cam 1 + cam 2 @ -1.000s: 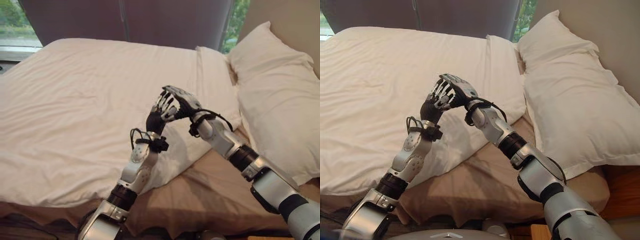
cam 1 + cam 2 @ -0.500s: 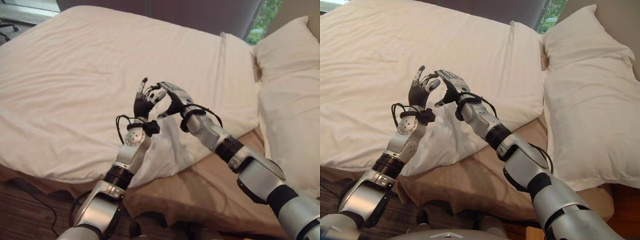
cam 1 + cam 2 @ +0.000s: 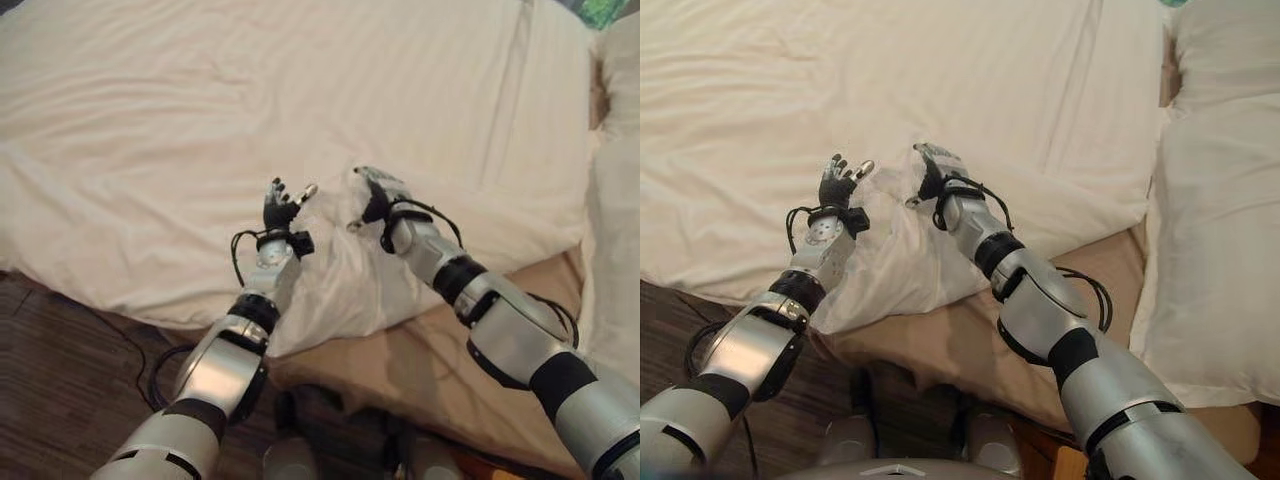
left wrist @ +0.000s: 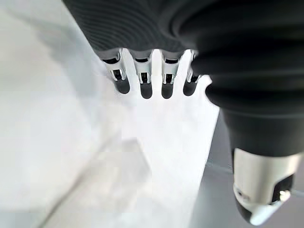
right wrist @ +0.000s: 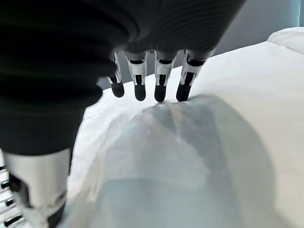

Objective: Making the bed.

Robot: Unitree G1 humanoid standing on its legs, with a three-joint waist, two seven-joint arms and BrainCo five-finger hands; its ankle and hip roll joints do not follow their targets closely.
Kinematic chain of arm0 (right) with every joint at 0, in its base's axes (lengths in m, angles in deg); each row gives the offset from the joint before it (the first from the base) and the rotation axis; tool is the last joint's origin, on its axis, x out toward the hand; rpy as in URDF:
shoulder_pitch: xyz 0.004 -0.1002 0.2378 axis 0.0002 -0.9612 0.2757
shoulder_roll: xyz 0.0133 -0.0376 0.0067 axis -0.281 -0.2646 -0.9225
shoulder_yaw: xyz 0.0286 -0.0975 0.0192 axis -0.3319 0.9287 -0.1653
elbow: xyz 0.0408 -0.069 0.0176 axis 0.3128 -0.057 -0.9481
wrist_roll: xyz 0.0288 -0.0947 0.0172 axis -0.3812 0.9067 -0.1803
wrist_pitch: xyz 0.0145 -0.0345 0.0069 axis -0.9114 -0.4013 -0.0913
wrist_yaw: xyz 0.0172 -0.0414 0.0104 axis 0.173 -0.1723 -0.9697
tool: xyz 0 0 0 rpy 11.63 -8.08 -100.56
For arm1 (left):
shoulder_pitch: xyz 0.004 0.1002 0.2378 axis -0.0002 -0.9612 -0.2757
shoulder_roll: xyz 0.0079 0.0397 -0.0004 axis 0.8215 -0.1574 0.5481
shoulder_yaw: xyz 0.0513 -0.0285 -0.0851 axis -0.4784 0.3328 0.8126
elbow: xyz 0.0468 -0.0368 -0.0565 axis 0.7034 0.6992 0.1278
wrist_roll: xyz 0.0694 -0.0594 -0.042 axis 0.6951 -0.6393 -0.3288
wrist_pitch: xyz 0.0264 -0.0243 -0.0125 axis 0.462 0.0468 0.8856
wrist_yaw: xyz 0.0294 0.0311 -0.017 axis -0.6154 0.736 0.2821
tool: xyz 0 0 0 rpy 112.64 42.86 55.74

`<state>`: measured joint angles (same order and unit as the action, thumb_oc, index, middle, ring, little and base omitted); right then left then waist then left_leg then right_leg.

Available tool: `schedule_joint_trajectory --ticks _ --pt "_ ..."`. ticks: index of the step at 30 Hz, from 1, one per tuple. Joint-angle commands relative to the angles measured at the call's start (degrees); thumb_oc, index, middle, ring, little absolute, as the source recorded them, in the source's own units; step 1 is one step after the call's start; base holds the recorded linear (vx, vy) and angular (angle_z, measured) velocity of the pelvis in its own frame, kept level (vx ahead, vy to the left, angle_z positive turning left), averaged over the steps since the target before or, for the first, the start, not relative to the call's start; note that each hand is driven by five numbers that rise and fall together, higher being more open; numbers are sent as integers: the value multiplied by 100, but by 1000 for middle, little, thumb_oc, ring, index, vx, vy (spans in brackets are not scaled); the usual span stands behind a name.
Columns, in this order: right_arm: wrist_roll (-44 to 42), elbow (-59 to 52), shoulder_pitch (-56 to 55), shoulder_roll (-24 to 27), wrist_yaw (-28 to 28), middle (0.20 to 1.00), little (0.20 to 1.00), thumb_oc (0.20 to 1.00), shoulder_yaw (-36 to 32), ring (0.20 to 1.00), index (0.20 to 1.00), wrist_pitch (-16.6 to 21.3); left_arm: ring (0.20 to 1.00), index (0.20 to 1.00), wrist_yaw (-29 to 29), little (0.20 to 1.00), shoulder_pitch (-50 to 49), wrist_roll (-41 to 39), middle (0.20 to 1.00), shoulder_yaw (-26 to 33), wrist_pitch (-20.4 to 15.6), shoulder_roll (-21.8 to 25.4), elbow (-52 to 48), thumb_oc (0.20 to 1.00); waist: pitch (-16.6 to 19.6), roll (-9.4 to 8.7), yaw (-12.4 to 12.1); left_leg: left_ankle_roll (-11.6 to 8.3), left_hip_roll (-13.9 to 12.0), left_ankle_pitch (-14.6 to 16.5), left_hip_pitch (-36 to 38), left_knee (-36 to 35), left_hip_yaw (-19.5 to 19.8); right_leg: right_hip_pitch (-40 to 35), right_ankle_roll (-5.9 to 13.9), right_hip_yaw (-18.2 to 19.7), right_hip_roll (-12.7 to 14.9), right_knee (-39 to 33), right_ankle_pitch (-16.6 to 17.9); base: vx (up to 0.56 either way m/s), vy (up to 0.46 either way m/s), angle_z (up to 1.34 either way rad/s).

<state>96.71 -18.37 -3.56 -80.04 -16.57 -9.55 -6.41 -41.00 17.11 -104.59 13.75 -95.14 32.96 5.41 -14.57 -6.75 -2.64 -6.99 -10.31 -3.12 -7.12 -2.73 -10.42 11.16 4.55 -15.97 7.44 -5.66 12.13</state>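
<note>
Near bed edge: white duvet (image 3: 330, 290) lay folded back, tan sheet (image 3: 430, 370) bared.
Left hand (image 3: 278, 207): spread, empty.
Right hand (image 3: 377, 194): relaxed, fingers touching duvet.
Advice: pinch the corner firmly.

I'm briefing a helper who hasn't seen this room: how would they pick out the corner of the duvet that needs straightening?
Start from the big white duvet covering the bed. Follow its near edge toward the pillow side, to where the tan sheet lies bare. The corner is the bunched, crumpled flap there, below the robot's open left hand and right hand; the duvet elsewhere lies fairly flat.
</note>
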Motion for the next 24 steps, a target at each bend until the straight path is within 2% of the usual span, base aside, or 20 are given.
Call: schedule_joint_trajectory --ticks 1,6,7,8,9,13,16,18,19,24 --pt "-256 594 1240 62 357 1000 1000 1000 281 1000 1000 7 1000 1000 68 1000 1277 -266 1000 -396 -145 114 289 1000 -293 -182 -131 93 123 -187 -74 -227 -66 -544 541 465 432 77 -672 -38 0 3" --pt "-332 533 1192 -23 389 1000 1000 1000 357 1000 1000 2 1000 1000 90 1000 1513 -413 1000 -486 -129 -97 371 1000 -453 -75 -101 96 157 -237 -208 -227 -37 -384 534 500 450 90 -624 -51 12 1" --pt "-326 504 1153 -29 380 730 730 730 375 730 730 6 1000 1000 106 1000 1488 -432 1000 -491 -138 -113 337 1000 -490 -49 -93 95 159 -250 -233 -227 -33 -353 534 498 459 92 -617 -55 20 2" --pt "-314 482 1077 -29 356 351 351 351 388 351 351 5 1000 1000 128 1000 1428 -461 1000 -502 -156 -134 274 1000 -524 -13 -87 92 164 -265 -264 -227 -27 -321 538 487 469 92 -601 -52 16 3" --pt "-306 461 1028 -19 355 200 200 200 399 200 200 9 1000 1000 125 1000 1367 -469 1000 -511 -182 -133 215 1000 -533 5 -75 91 167 -272 -285 -227 -27 -305 536 496 470 86 -597 -41 17 4" --pt "-310 286 746 -64 330 200 200 200 356 200 200 -36 1000 1000 105 1000 997 -264 1000 -646 -210 -66 -343 1000 -507 30 -22 92 155 -227 -227 -227 -67 -343 541 535 475 66 -631 -15 23 3" --pt "-431 49 661 -42 327 200 200 200 224 200 200 -11 1000 1000 77 1000 957 -133 1000 -726 -187 -126 -486 1000 -432 -39 55 96 145 -221 -198 -227 -108 -350 545 572 478 66 -618 3 13 0" --pt "-1050 -719 469 120 416 200 200 200 -196 200 200 109 1000 1000 12 1000 1031 2 1000 -746 -213 -178 -908 1000 -289 -163 231 124 157 -119 2 -227 -217 -466 570 646 486 66 -614 29 67 -15" --pt "-1252 -1367 179 280 455 200 200 200 -473 200 200 169 1000 1000 51 1000 853 121 1000 -726 -192 -117 -1429 1000 -175 -213 328 157 185 -15 175 -227 -289 -591 584 690 507 67 -620 56 90 -25" --pt "-1062 -3161 -857 1016 517 200 200 200 -1197 200 200 167 1000 1000 135 1000 -541 245 1000 -327 -84 133 -2737 1000 88 -303 519 239 237 115 511 -227 -484 -791 592 736 562 66 -581 44 82 -27"
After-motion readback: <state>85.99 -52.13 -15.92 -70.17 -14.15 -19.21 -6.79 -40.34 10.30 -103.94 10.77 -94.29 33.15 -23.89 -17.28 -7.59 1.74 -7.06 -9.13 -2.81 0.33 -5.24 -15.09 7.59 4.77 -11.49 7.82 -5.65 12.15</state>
